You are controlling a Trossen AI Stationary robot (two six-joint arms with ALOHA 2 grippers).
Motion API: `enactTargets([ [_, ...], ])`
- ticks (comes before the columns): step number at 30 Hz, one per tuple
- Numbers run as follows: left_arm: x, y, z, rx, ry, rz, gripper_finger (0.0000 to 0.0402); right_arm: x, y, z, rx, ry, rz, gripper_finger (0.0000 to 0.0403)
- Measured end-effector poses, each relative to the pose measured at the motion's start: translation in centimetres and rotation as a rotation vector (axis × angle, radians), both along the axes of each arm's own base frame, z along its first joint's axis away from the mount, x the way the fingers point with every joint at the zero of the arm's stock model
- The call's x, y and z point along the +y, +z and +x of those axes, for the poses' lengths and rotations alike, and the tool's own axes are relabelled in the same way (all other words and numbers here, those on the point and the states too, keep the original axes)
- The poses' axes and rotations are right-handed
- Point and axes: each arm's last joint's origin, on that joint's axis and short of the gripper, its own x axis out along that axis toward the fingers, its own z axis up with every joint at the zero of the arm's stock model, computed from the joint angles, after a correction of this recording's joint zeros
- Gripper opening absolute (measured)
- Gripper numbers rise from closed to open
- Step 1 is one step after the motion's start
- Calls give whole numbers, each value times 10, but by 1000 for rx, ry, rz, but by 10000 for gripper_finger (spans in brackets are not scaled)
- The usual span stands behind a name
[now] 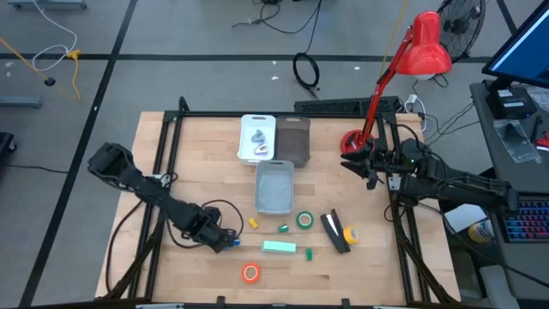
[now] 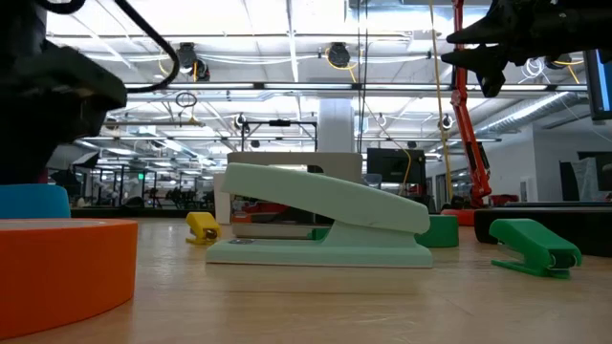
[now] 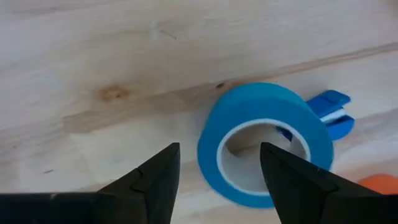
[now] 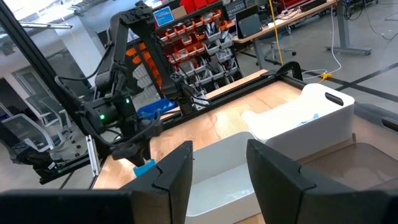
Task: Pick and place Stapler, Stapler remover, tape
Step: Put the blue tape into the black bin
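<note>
1. Worktop [image 1: 197,154]: a pale wooden surface carrying 3 bins at its far middle: 1 white bin [image 1: 257,124], 1 dark bin [image 1: 292,142] and 1 grey bin [image 1: 274,202].
2. Stapler: 2 visible. 1 mint-green stapler [image 1: 279,247] lies flat near the front middle; 1 black stapler [image 1: 334,232] lies to its right. Both are judged rigid and fairly heavy; the best hold is across the narrow body, near mid-length.
3. Tape: 4 rolls. The blue tape roll [image 3: 264,146] lies flat on the wood just ahead of the left end effector [image 3: 219,180]; an orange roll [image 1: 250,273] sits at the front edge, a green roll [image 1: 304,221] beside the grey bin, and a yellow-orange roll [image 1: 349,233] touches the black stapler. These are judged light, stiff rings, best pinched across 1 wall, 1 finger inside the core.
4. Stapler remover: 1 green remover [image 2: 535,247] is clear in the low view; it is judged light, hard and slippery.
5. Left end effector: fingers spread apart, holding nothing, straddling the near wall of the blue roll.
6. Right end effector [image 4: 217,171]: parted, empty, raised to the right of the bins.
</note>
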Motion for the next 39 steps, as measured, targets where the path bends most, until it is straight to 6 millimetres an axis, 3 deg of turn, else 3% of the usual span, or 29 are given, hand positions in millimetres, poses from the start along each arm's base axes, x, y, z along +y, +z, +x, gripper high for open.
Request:
enactTargets([
  [6, -2, -7, 2, 20, -1, 1, 208, 0, 0, 0, 0, 0, 0, 146],
  [22, -2, -5, 3, 3, 5, -11, 42, 0, 0, 0, 0, 0, 0, 146],
  [31, 1, 17, -3, -61, 25, -55, 43, 0, 0, 0, 0, 0, 0, 146],
  [39, 13, 53, -9, -294, 78, 0, 42, 0, 0, 0, 0, 1, 0, 146],
])
